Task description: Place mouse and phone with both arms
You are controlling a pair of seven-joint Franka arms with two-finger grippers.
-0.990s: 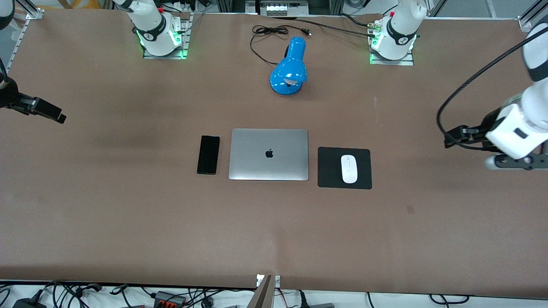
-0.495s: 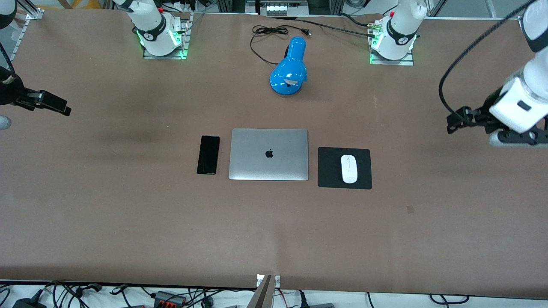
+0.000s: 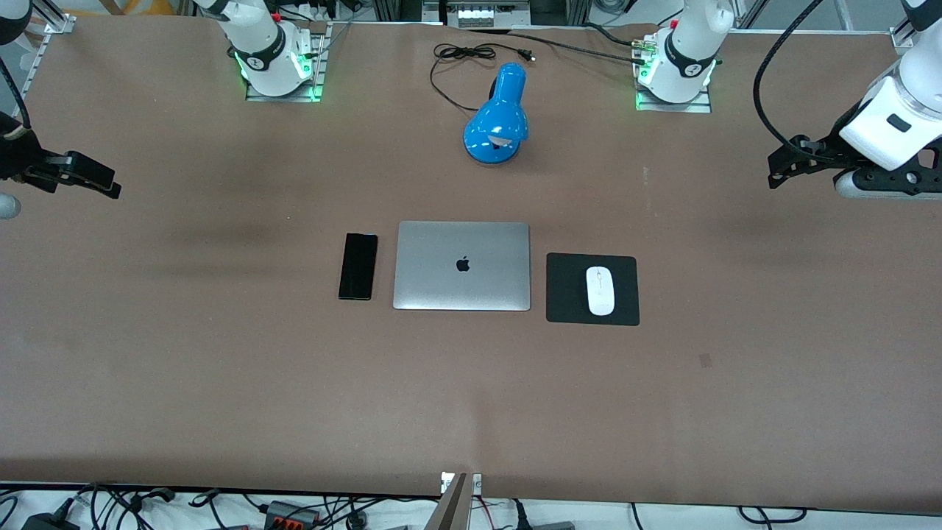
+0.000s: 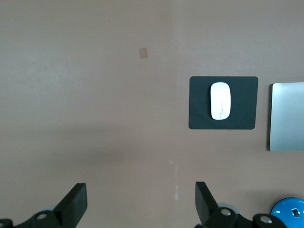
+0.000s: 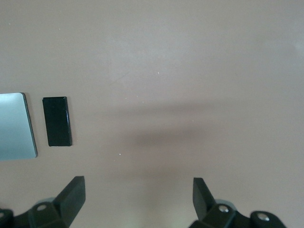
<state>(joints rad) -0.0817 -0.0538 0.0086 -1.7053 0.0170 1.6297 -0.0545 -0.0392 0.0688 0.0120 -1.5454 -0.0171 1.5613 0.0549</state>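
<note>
The white mouse (image 3: 600, 290) lies on a black square pad (image 3: 567, 294) beside the laptop, toward the left arm's end; it also shows in the left wrist view (image 4: 221, 100). The black phone (image 3: 358, 266) lies flat on the table beside the laptop, toward the right arm's end, and shows in the right wrist view (image 5: 57, 121). My left gripper (image 3: 781, 166) (image 4: 140, 190) hangs open and empty over bare table at the left arm's end, well apart from the mouse. My right gripper (image 3: 101, 184) (image 5: 137, 185) hangs open and empty over bare table at the right arm's end, well apart from the phone.
A closed silver laptop (image 3: 461, 266) lies between the phone and the pad. A blue desk lamp (image 3: 499, 118) lies farther from the front camera than the laptop, its black cord (image 3: 452, 59) trailing to the table edge.
My left gripper has pulled away toward the robots' edge of the table, farther from the mouse. My right gripper has shifted slightly. The mouse and the phone have not moved.
</note>
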